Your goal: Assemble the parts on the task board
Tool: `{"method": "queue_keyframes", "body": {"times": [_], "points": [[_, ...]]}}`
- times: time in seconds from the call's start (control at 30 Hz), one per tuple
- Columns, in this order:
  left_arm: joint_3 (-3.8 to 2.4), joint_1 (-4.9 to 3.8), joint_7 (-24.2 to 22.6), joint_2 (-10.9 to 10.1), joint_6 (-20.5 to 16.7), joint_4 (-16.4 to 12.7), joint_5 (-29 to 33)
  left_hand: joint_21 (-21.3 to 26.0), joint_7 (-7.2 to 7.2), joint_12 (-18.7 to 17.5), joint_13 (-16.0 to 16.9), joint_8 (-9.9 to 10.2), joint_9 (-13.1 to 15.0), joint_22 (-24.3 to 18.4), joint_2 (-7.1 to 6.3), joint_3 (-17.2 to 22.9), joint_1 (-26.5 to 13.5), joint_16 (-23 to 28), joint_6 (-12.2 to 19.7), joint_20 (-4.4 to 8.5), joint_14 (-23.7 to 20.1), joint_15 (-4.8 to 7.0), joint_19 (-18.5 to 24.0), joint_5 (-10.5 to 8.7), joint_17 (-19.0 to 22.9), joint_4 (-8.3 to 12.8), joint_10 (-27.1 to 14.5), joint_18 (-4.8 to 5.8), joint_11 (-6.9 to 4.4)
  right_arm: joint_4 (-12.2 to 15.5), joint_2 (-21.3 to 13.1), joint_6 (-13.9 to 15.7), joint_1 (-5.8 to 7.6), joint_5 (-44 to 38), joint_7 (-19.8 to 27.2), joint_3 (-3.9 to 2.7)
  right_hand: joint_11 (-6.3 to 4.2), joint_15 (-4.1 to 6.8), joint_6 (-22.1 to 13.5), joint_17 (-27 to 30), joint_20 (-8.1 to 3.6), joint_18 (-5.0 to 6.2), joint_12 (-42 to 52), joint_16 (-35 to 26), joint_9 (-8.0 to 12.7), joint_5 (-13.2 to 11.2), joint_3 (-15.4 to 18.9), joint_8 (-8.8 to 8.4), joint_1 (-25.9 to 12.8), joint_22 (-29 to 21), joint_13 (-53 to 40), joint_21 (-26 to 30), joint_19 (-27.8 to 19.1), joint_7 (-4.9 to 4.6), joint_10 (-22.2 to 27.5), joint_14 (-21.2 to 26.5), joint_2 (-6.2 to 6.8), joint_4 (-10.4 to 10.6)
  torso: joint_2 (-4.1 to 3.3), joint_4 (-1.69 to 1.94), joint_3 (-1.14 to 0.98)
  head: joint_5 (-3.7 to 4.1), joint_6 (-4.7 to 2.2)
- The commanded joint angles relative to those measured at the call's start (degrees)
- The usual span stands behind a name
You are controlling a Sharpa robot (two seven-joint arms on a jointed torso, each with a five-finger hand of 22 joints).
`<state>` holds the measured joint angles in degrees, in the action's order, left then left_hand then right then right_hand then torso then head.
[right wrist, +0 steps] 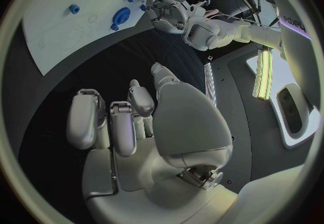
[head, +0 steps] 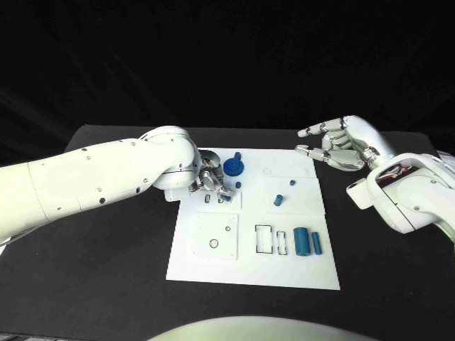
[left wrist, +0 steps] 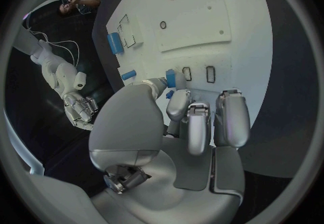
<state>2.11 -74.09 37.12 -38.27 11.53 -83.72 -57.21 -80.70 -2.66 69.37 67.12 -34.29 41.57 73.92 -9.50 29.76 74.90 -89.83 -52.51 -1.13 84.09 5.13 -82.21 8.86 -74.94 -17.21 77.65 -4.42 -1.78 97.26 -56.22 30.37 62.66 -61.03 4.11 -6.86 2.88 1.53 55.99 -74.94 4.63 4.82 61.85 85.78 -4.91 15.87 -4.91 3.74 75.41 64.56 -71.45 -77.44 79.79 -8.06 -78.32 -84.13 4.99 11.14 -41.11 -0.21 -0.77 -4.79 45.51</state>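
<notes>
The white task board (head: pixel 257 266) lies in the middle of the black table. My left hand (head: pixel 209 183) is low over its far left part. There its thumb and a finger pinch a small blue part (left wrist: pixel 170 79) just above two narrow slots (left wrist: pixel 210 74). A round blue part (head: pixel 234 167) stands next to that hand. Two small blue pegs (head: pixel 278 199) stand mid-board, and two blue cylinders (head: pixel 310 241) lie side by side near the right edge. My right hand (head: pixel 340 144) hovers beyond the board's far right corner, fingers loosely bent and apart, holding nothing.
The board carries rectangular cut-outs (head: pixel 271 240) and a small oval hole (head: pixel 214 244) in its near half. Bare black table (head: pixel 94 284) stretches on both sides of the board. From the right wrist, the board (right wrist: pixel 61 29) and my left hand (right wrist: pixel 169 13) lie ahead.
</notes>
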Motion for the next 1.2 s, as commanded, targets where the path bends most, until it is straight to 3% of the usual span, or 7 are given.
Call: {"method": "queue_keyframes", "body": {"times": [0.03,0.2,0.4,0.6,0.8,1.2], "points": [[-0.01,0.08,-0.9,-1.0,-4.9,-1.2,1.5,-0.2,0.34,0.1,0.4,-0.4,0.3,0.4,-0.18,10.3,-0.8,-0.2,-0.1,-0.41,5.9,-0.25,-0.1,-0.19,-15.1,9.8,0.8,0.91,-0.01,-0.1,0.1,-1.0,-0.07,0.1,0.3,-0.02,0.08,-0.15,0.3,-7.3,-0.06,0.05,-0.1,-0.3,-0.1,0.3,0.3,0.3,0.7,0.0,0.0,0.2,-0.4,-0.01,0.4,-4.2,-0.01,-0.1,0.04,0.15,-0.14,-0.07,-0.29],[0.07,0.68,-1.4,-3.1,-9.1,-3.2,0.8,-0.4,0.35,0.4,0.7,-0.4,0.5,0.8,-0.47,11.1,-1.1,-0.2,-0.2,-0.39,5.9,-0.23,-0.3,-0.22,-15.1,10.4,1.0,0.99,-0.04,-0.1,0.1,-1.1,-0.09,0.2,0.3,-0.01,0.08,-0.15,0.3,-7.5,-0.06,0.04,0.0,-0.2,-0.1,0.4,0.3,0.3,0.6,0.0,0.0,0.1,-0.4,-0.02,0.4,-4.2,-0.08,0.0,0.11,0.18,-0.34,-0.21,-0.18],[0.19,1.61,-2.0,-4.4,-13.0,-4.4,-2.6,-0.7,0.36,0.7,1.0,-0.4,0.7,1.2,-0.76,11.6,-1.3,-0.2,-0.3,-0.38,5.9,-0.22,-0.5,-0.26,-15.1,10.7,1.3,1.07,-0.06,-0.1,-0.1,-1.1,-0.1,0.4,0.2,-0.01,0.09,-0.15,0.4,-7.5,-0.06,0.05,0.0,-0.2,-0.1,0.4,0.4,0.3,0.5,0.0,0.0,0.2,-0.4,-0.03,0.4,-4.2,-0.15,0.1,0.19,0.35,-0.34,-0.15,-0.02],[0.48,2.66,-2.0,-4.5,-14.9,-4.7,-6.6,-1.0,0.38,1.1,1.4,-0.5,0.7,1.8,-0.95,11.9,-1.4,-0.2,-0.4,-0.36,5.9,-0.2,-0.8,-0.29,-15.1,10.9,1.5,1.2,-0.08,-0.1,-0.1,-1.0,-0.1,0.4,0.3,-0.01,0.08,-0.15,0.4,-7.4,-0.07,0.04,-0.1,-0.3,-0.1,0.4,0.4,0.3,0.5,0.0,0.1,0.2,-0.4,-0.03,0.4,-4.2,-0.16,0.0,0.15,0.26,-0.3,-0.21,-0.09],[0.7,3.27,-1.7,-4.3,-14.3,-4.7,-8.4,-1.1,0.4,1.2,1.5,-0.5,0.8,1.9,-1.03,12.0,-1.5,-0.2,-0.5,-0.35,5.9,-0.19,-0.9,-0.29,-15.1,11.0,1.6,1.23,-0.09,-0.2,-0.1,-1.1,-0.11,0.4,0.3,-0.01,0.08,-0.15,0.4,-7.4,-0.07,0.04,-0.1,-0.3,-0.1,0.4,0.4,0.3,0.5,0.0,0.1,0.2,-0.4,-0.03,0.4,-4.2,-0.16,0.0,0.11,0.27,-0.28,-0.21,0.05],[0.83,3.49,-1.2,-4.0,-9.3,-4.8,-9.0,-1.2,0.41,1.4,1.7,-0.4,0.8,2.1,-1.17,12.3,-1.6,-0.2,-0.5,-0.33,5.9,-0.17,-1.0,-0.31,-15.1,11.2,1.8,1.26,-0.11,-0.2,-0.1,-1.4,-0.11,0.4,0.3,-0.01,0.08,-0.15,0.4,-7.4,-0.07,0.04,-0.1,-0.3,-0.1,0.4,0.4,0.3,0.5,0.0,0.1,0.2,-0.4,-0.03,0.4,-4.2,-0.16,0.0,0.08,0.2,-0.3,-0.39,0.37]]}}
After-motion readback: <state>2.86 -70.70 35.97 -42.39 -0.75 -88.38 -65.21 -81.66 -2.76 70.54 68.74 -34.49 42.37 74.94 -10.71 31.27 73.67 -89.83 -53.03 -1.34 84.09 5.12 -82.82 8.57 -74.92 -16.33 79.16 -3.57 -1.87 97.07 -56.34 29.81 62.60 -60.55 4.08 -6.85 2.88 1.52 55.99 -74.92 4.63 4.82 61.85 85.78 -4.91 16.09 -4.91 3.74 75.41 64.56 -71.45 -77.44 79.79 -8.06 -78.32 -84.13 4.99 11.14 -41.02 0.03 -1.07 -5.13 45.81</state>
